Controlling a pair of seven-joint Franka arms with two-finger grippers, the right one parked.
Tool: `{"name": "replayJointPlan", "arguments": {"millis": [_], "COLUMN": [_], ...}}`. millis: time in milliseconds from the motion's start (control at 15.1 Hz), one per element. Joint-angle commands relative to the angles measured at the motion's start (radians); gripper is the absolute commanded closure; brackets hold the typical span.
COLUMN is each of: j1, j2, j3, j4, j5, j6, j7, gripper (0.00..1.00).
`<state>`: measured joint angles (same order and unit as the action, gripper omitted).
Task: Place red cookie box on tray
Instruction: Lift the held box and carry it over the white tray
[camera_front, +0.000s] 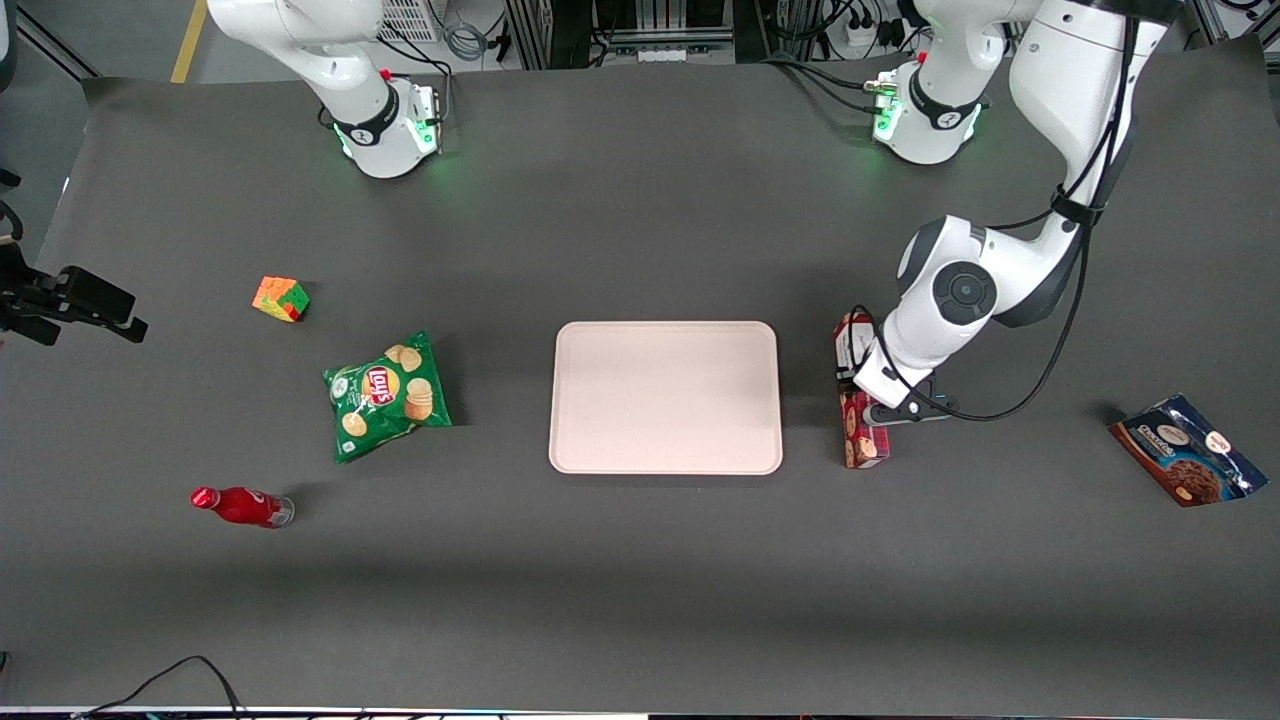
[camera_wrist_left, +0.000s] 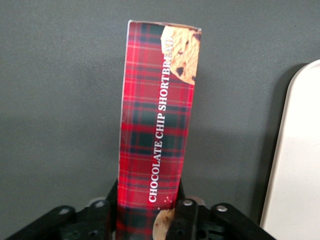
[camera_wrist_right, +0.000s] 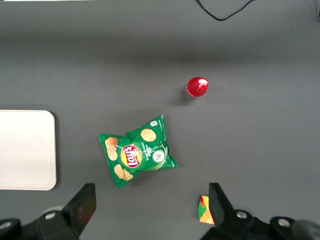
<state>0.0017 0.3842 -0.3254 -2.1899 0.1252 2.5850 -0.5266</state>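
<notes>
The tool (camera_front: 868, 385) of the left arm is down at the red cookie box (camera_front: 862, 440), with one finger (camera_wrist_left: 184, 220) on each long side, so it pinches the box near the middle of its length. The box lies on the dark desk (camera_front: 640, 580) just beside the tray (camera_front: 665, 397), at about 3 o'clock from it in the front view, and does not touch it. Its long sides run along the tray's short edge. A green chips bag (camera_front: 388, 395) lies at 9 o'clock from the tray, a colour cube (camera_front: 281, 298) at 10 o'clock, and a red bottle (camera_front: 241, 506) at 8 o'clock. A blue cookie box (camera_front: 1187, 450) is toward the working arm's end of the desk.
</notes>
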Motion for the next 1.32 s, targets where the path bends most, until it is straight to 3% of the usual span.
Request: {"name": "replayJointPlan", "arguments": {"millis": [0, 132, 462, 792, 1057, 1255], "j1": [-0.005, -0.005, -0.003, -0.003, -0.006, -0.009], "j2": [0.005, -0.004, -0.047, -0.047, -0.027, 0.013], "j3": [0.002, 0.0, -0.027, -0.119, -0.19, -0.251], "j4": [0.019, 0.041, 0.203, 0.451, 0.516, 0.513], "j5": [0.022, 0.024, 0.024, 0.007, -0.058, -0.036], "j6": [0.001, -0.028, -0.305, -0.601, -0.615, -0.548], "j7": [-0.026, -0.023, -0.01, -0.032, -0.127, -0.21], "gripper": [0.91, 0.99, 1.0, 1.0, 1.0, 1.0]}}
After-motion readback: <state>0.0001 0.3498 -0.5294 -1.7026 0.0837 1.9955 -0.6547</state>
